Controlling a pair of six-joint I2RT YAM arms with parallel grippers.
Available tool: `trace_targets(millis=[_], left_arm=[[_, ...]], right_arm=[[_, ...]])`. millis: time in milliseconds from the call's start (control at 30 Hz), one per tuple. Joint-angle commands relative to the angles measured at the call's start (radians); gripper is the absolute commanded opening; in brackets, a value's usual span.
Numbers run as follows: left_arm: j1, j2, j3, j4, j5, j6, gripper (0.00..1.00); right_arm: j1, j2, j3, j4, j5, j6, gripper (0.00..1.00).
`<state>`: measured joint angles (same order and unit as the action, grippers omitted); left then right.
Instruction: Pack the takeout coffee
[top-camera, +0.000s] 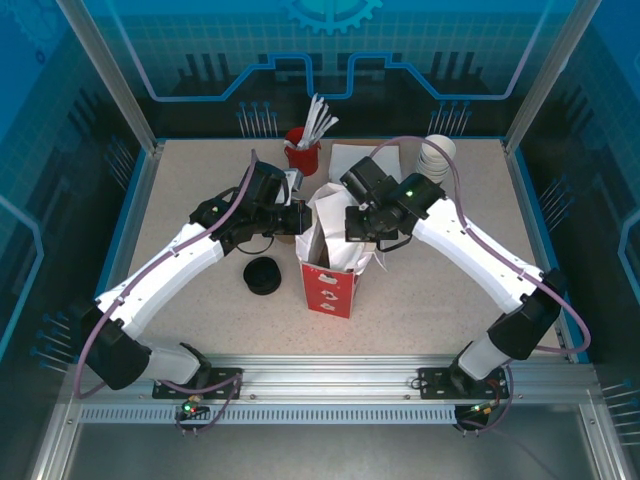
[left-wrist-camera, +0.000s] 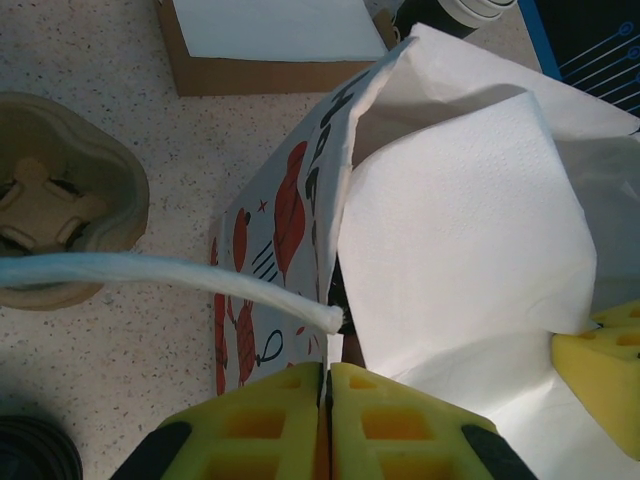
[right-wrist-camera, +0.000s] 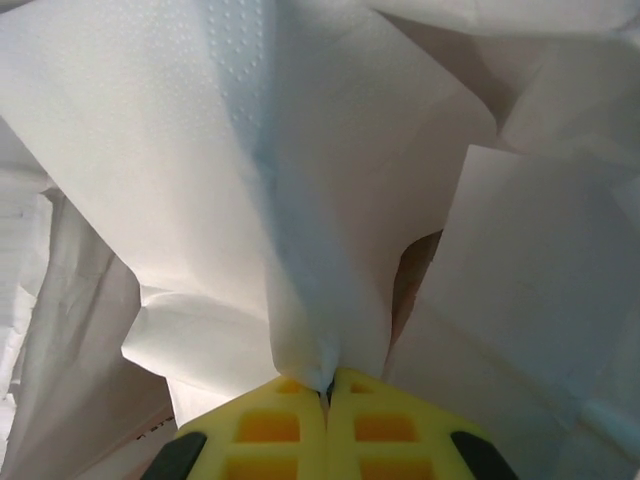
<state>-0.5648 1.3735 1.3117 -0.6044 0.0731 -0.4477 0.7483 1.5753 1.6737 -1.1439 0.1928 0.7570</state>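
With the right tool (right-wrist-camera: 328, 383) clamped on the napkin (right-wrist-camera: 300, 200) and the left tool (left-wrist-camera: 327, 372) closed at the rim of the paper bag (left-wrist-camera: 265, 250), the takeout coffee (right-wrist-camera: 410, 280), seemingly the brown sliver inside that bag, could be tipped if the napkin is pushed down hard.

Takeout coffee (right-wrist-camera: 412, 280): brown sliver only, inside bag, mostly hidden between white napkins.

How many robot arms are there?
2. The left arm reaches to the red-and-white paper bag from its left, the right arm from its right.
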Motion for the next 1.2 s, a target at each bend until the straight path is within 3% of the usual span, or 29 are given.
trace_targets(millis=[0,200,367,900,1167], left_arm=[[0.008,-0.021,-0.005,-0.015,0.008,-0.023,0.1],[0.006,-0.019,-0.007,-0.015,0.012,-0.026,0.1],[0.007,-0.016,-0.006,-0.015,0.01,-0.025,0.1],[0.007,-0.007,-0.003,-0.01,0.013,-0.021,0.13],[0.006,0.0,0.001,-0.006,0.02,-0.027,0.13]], right_arm=[[0.017,0.019,0.027,-0.009,-0.033,-0.021,0.05],[0.016,0.037,0.058,-0.007,-0.045,-0.039,0.26],[0.014,0.043,0.118,-0.026,-0.031,-0.057,0.32],[-0.023,0.066,0.159,0.052,-0.051,-0.12,0.33],[-0.041,0.135,0.127,0.091,-0.051,-0.123,0.25]])
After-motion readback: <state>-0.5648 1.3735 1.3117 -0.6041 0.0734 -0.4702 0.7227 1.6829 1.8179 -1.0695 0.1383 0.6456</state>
